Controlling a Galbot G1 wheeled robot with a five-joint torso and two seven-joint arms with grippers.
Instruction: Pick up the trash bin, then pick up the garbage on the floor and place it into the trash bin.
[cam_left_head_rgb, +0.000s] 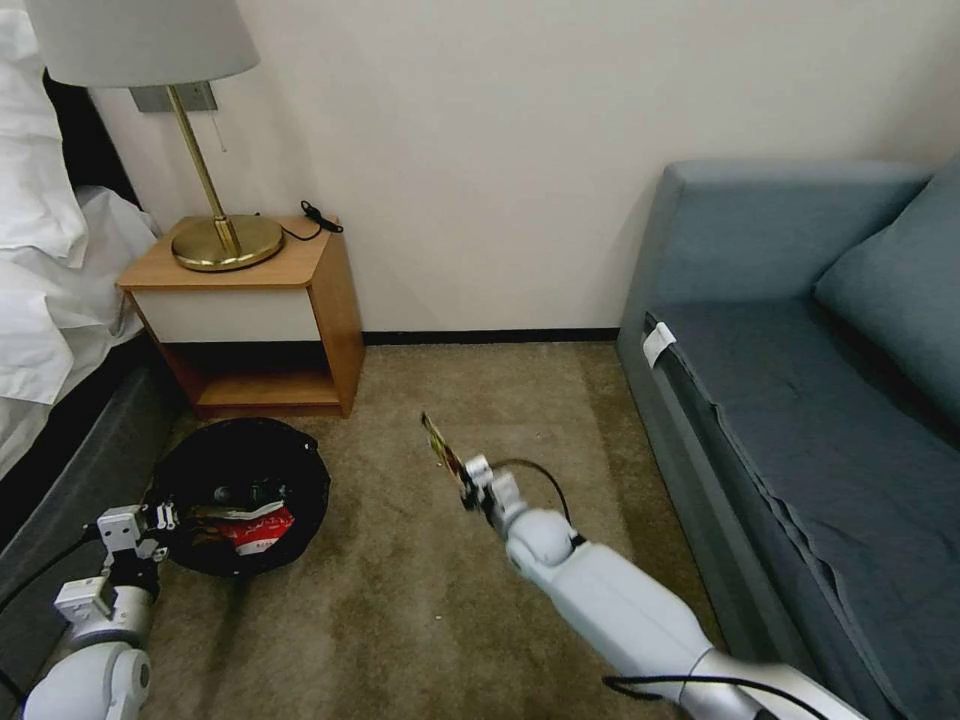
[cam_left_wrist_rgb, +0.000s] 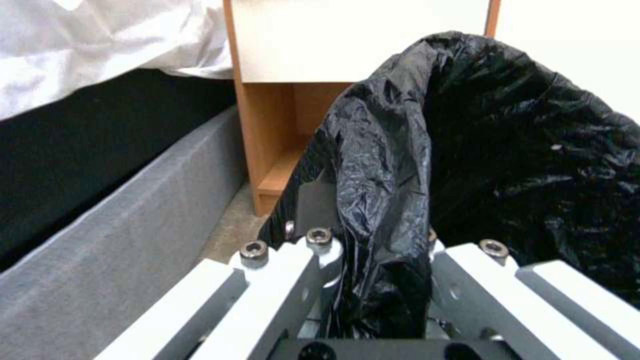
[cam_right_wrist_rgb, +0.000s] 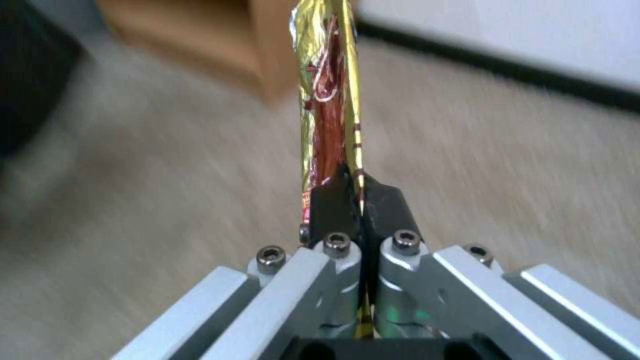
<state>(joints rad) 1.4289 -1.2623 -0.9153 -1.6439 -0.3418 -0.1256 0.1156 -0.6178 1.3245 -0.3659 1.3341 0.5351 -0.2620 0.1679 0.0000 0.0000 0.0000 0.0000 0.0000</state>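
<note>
No words can be read on the wrapper (cam_right_wrist_rgb: 330, 95). It is shiny gold with red-brown inside. The right hand (cam_left_head_rgb: 468, 481) is pinched tight on it, holding it up over the carpet (cam_left_head_rgb: 440, 600). The left hand (cam_left_head_rgb: 160, 520) is clamped on the bin's (cam_left_head_rgb: 240, 470) black bag rim. A red-and-white carton (cam_left_head_rgb: 258, 530) lies inside. The bin sits just beside the nightstand (cam_left_head_rgb: 250, 320), with the bed (cam_left_head_rgb: 50, 300) close by.

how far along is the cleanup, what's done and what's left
Done: the left gripper is shut on the bin rim, and a red-and-white carton and other bits lie inside. In hand: the right gripper pinches the gold wrapper above the carpet, to the right of the bin. Left: dropping it in.
</note>
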